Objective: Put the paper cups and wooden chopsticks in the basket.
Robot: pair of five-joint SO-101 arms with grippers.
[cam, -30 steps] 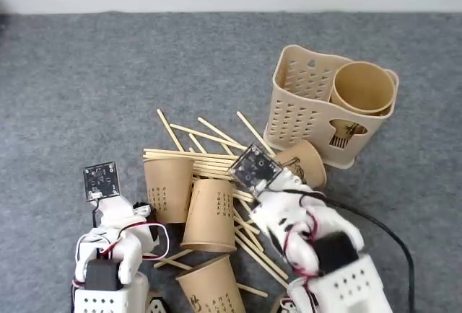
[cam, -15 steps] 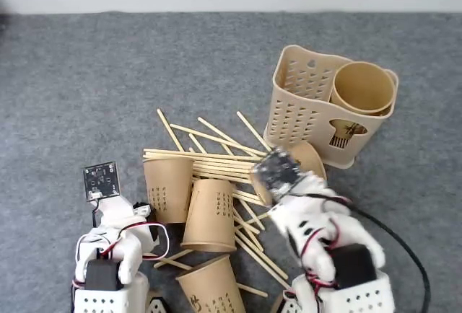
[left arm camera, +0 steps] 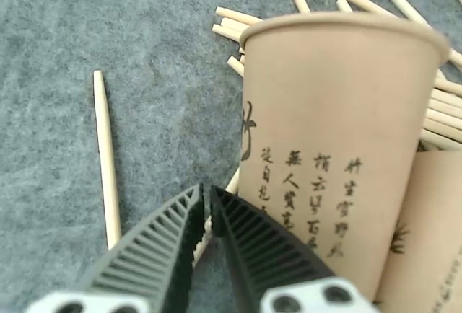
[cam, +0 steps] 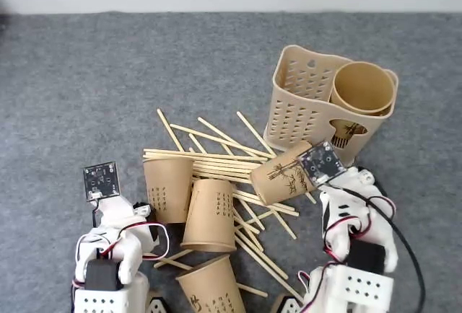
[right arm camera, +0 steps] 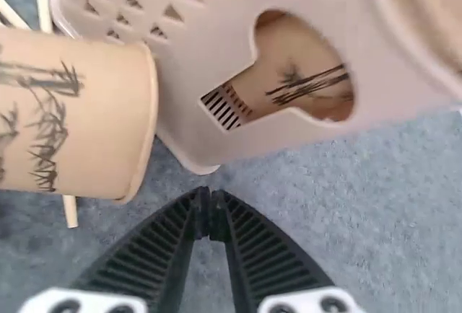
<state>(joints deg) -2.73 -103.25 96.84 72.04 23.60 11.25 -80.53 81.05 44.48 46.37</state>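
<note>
Right gripper (right arm camera: 209, 218): the fingers are pressed together with nothing between them. It sits low over the grey mat (cam: 86, 75), just short of the basket (cam: 299, 104).

Lying cup (cam: 284, 174): in the high view we place it at about 9 o'clock from the right gripper and just beside it. It rests on its side across some of the chopsticks (cam: 206, 160).

Long axis: the lying cup runs from roughly 8 o'clock to 2 o'clock. Its 2 o'clock end is close against the basket's near wall (we cannot tell whether they touch).

Basket: it stands at about 12 o'clock from the right gripper, and one nested cup (cam: 363, 86) is upright in its 3 o'clock compartment.

Left gripper (left arm camera: 204, 199): its fingers are also together and empty. It points at a fallen cup (left arm camera: 339, 147), which sits beside a second fallen cup (cam: 209, 213).

Nearer arm: we judge this to be the right arm, since the left arm is well apart from both the lying cup and the basket.

Next move, as we judge it: the right gripper's fingers must part, then swing toward 9 o'clock to close across the cup's short width, not along its axis.

Risk: a closed-finger nudge would roll the lying cup over the chopsticks.
</note>
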